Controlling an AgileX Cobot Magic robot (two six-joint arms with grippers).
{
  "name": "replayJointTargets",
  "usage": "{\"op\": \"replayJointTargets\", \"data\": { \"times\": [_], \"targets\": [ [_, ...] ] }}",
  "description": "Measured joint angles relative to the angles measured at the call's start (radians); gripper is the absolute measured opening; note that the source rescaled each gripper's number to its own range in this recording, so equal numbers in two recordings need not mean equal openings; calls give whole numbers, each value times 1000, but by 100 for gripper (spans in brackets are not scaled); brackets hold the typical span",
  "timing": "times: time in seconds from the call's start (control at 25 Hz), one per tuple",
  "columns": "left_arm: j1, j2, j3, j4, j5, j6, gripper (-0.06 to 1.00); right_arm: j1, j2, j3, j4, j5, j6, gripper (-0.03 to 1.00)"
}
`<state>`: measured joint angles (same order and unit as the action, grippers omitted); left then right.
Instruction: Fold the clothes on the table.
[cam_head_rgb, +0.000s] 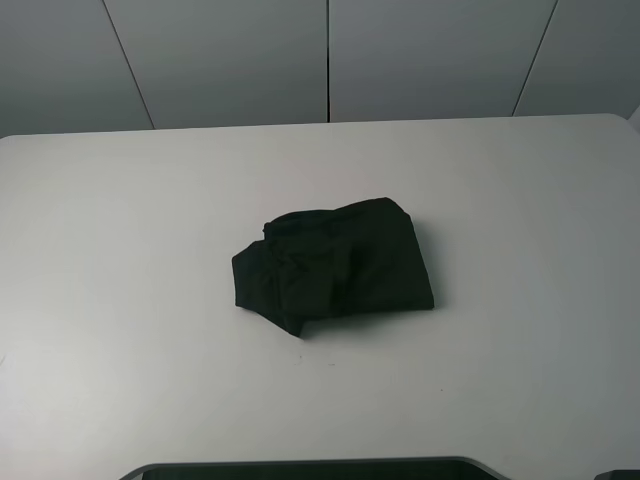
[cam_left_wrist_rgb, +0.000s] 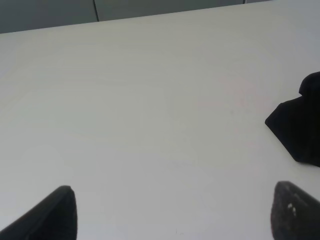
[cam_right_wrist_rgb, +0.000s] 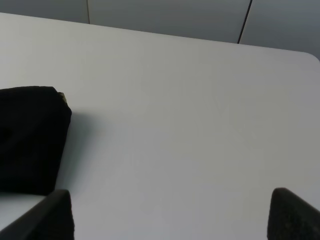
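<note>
The clothes (cam_head_rgb: 335, 266) lie as a compact black bundle, folded over on itself, near the middle of the white table (cam_head_rgb: 130, 230). No print shows on the fabric. Neither arm appears in the exterior high view. In the left wrist view my left gripper (cam_left_wrist_rgb: 172, 212) hangs open over bare tabletop, with a corner of the clothes (cam_left_wrist_rgb: 300, 125) off to one side of it. The right wrist view shows my right gripper (cam_right_wrist_rgb: 170, 215) open too, nothing between its fingers (cam_right_wrist_rgb: 292, 215), and an edge of the clothes (cam_right_wrist_rgb: 30, 140) beside it.
Grey wall panels (cam_head_rgb: 330, 60) rise behind the table's far edge. A dark rounded object (cam_head_rgb: 310, 469) sits at the near edge of the exterior high view. Bare white tabletop surrounds the bundle on all sides.
</note>
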<state>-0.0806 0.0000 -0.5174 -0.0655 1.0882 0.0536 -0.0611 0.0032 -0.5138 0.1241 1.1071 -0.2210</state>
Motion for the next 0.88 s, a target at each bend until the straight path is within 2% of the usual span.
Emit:
{"op": "replayJointTargets", "data": {
  "times": [0.88],
  "targets": [
    [0, 0, 0, 0, 0, 0, 100, 0, 0, 0, 0, -2, 0, 92]
  ]
}}
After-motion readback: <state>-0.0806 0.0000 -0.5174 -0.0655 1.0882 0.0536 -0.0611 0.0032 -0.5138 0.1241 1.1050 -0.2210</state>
